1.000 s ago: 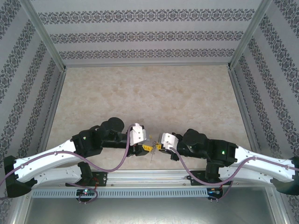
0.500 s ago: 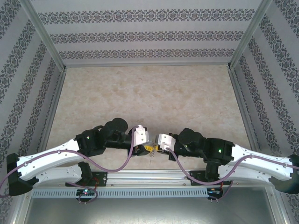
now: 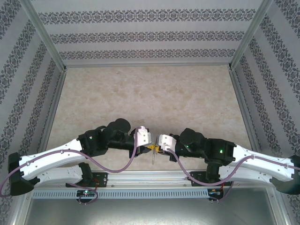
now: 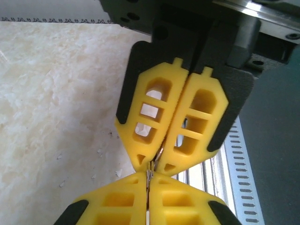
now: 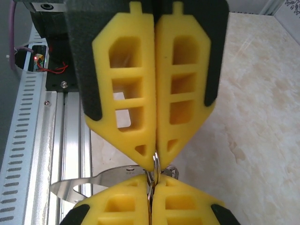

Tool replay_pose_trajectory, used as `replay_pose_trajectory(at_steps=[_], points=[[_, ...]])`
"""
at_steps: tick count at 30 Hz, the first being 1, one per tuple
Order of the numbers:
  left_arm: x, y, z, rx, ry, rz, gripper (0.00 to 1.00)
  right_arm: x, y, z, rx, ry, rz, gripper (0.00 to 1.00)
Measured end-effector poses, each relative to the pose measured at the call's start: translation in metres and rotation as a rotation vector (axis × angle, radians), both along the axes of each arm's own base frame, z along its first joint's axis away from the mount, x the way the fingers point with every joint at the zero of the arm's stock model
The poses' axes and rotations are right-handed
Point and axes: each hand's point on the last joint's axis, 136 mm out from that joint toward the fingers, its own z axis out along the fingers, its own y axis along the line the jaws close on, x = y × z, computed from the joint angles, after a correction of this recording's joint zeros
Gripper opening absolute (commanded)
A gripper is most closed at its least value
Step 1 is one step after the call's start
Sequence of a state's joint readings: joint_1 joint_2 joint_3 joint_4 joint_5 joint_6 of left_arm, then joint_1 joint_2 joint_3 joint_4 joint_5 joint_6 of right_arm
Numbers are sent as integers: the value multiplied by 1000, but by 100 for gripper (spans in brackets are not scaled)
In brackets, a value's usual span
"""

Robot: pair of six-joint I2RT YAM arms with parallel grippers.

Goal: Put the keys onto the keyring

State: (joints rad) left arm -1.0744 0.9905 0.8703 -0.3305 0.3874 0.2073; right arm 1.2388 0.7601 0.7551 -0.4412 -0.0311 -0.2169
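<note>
left pincer (image 4: 148, 179), right pincer (image 5: 151, 186), keyring (image 5: 156, 162) between

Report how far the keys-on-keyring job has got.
Done: pickup, with left hand and right hand shut tip to tip on metal. In hand: the right hand pinches a thin wire loop, likely the keyring; a silvery strip juts beside the left hand's tips. Left: threading, since no key visibly hangs on the loop.

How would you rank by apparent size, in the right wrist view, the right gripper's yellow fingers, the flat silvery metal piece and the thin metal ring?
1. right gripper's yellow fingers, nearest the camera
2. flat silvery metal piece
3. thin metal ring, partly hidden
</note>
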Motion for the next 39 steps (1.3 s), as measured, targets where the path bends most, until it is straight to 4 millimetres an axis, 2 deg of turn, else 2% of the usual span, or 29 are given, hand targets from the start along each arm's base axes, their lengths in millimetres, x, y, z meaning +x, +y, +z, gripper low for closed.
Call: replay_pose_trajectory(at_steps=[4,7,8,11,16,21,27,39], points=[[-1,-2,3,-13,-2,-8,0,-1,-2,4,14,-5,0,0],[-2,-3,9,-37,-12,-14,0,-1,-4,9,33,-12,-1,20],[-3,-4,11,-44,-14,-18,0,-1,-4,12,44,-18,0,24],[-5,-2,14,-56,-15,-20,0,-1,-9,22,94,-36,-10,27],[-8,2,20,-79,-21,-22,0,-2,-14,28,124,-47,-18,22],[-8,3,21,-86,-19,-22,0,-1,-13,25,115,-45,-18,21],[-8,3,21,-86,-13,-17,0,-2,-11,22,106,-38,-10,0],[-6,1,23,-110,16,8,0,-4,-7,15,74,-53,0,0]])
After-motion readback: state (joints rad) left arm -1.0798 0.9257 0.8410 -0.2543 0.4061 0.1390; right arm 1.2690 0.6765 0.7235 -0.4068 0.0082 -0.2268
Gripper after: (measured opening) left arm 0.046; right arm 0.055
